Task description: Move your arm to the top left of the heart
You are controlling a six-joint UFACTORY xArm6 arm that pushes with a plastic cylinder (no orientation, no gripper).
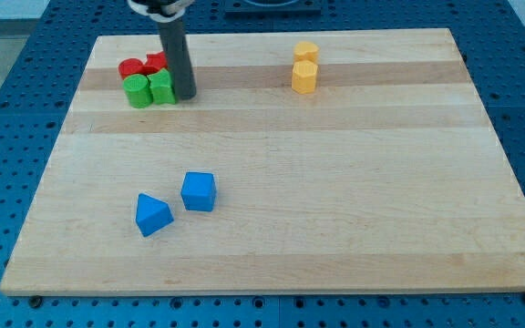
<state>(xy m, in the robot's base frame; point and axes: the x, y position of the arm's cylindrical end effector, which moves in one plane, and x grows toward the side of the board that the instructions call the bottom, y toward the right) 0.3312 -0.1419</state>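
Note:
My tip (187, 94) rests on the board at the view's upper left, touching the right side of a green block (161, 87). A green round block (138, 91) sits just left of that one. Two red blocks (133, 67) (156, 62) lie right behind the green ones, the right one partly hidden by the rod. Two yellow blocks stand at the view's top, right of centre. The upper one (305, 52) looks like the heart and touches the lower, hexagon-like one (304, 77). My tip is far to the left of both and slightly lower.
A blue cube (198, 191) and a blue triangular block (152, 214) lie at the lower left of the wooden board (335, 200). A blue perforated table surrounds the board.

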